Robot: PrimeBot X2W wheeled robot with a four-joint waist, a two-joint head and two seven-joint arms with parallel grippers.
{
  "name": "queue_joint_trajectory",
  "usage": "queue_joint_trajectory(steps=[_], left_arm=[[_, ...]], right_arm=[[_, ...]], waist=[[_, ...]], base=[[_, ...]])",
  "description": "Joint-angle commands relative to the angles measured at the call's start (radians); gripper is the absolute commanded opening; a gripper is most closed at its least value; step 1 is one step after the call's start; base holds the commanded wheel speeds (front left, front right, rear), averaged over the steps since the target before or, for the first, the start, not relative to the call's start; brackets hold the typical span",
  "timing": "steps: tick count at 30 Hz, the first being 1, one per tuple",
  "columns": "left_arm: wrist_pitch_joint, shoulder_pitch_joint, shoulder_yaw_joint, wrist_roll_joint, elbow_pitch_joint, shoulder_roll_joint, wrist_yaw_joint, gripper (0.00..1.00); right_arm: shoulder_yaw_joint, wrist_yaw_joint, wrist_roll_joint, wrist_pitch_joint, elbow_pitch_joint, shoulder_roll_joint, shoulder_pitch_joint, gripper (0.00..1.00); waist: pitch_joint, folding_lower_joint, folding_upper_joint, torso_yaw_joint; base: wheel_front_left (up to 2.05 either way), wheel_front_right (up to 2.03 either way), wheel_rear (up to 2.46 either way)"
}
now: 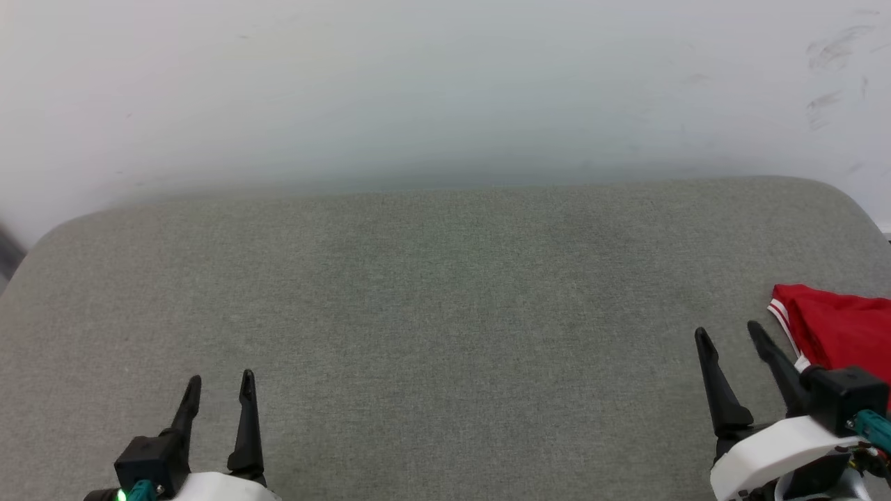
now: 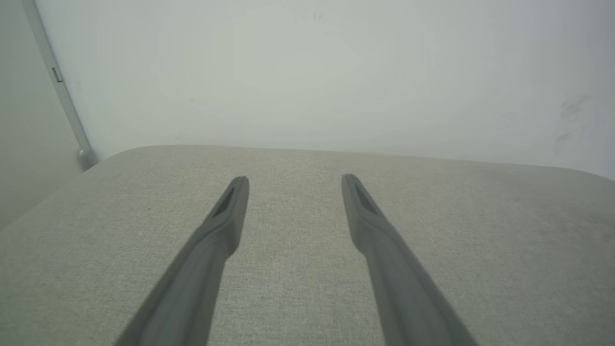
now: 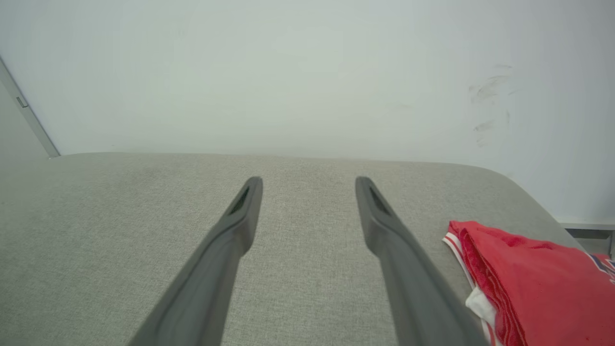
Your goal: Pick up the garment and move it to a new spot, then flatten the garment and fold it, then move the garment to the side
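Plainly, the garment [image 1: 839, 327] is found at the far right of the grey padded surface [image 1: 445, 292], cut off by the edge of the head view, lying as a red stack with a red-and-white striped border turned toward the middle. The right gripper [image 1: 727, 330] is held just beside it with its fingers spread apart and nothing between them. Its outer finger is seen close against the striped edge, and whether the two touch cannot be told. The left gripper [image 1: 220, 379] is kept well apart from the garment at the lower left, likewise released and grasping nothing, with bare grey fabric ahead of it. A pale wall [image 1: 445, 83] is set behind the surface, and dark scuff marks [image 1: 832, 49] are borne on its right part.

From the right wrist view more of the garment is given: layered red folds, a white patch of cloth at the near edge, and a dark printed shape at the picture's right margin. From the left wrist view a pale upright strip [image 2: 60, 91] is shown at the wall's left, beside the surface's rounded corner.
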Motion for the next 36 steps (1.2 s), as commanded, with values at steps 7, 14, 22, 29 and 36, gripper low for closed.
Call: queue_joint_trajectory(steps=[7, 14, 22, 29, 36], left_arm=[[0.025, -0.004, 0.013, -0.079, 0.027, -0.024, -0.018, 0.00], [0.059, -0.023, 0.036, -0.194, 0.041, -0.041, -0.041, 0.00], [0.094, -0.044, 0.061, -0.313, 0.055, -0.059, -0.066, 0.00], [0.118, -0.057, 0.078, -0.396, 0.062, -0.071, -0.084, 0.00], [0.145, -0.071, 0.096, -0.486, 0.071, -0.085, -0.102, 0.00]], right_arm=[[-0.007, 0.000, 0.091, 0.010, 0.040, 0.009, -0.004, 0.00], [-0.018, 0.000, 0.224, 0.019, 0.063, 0.016, -0.017, 0.00], [-0.029, 0.000, 0.364, 0.028, 0.088, 0.023, -0.033, 0.00], [-0.038, 0.000, 0.461, 0.034, 0.105, 0.028, -0.043, 0.00], [-0.047, 0.000, 0.565, 0.041, 0.124, 0.033, -0.055, 0.00]], waist=[[0.001, 0.0001, 0.0000, 0.001], [0.003, 0.0001, 0.0000, 0.003], [0.006, 0.0001, 0.0000, 0.006], [0.007, 0.0001, 0.0000, 0.007], [0.009, 0.0001, 0.0000, 0.010]], base=[[0.00, 0.00, 0.00], [0.00, 0.00, 0.00], [0.00, 0.00, 0.00], [0.00, 0.00, 0.00], [0.00, 0.00, 0.00]])
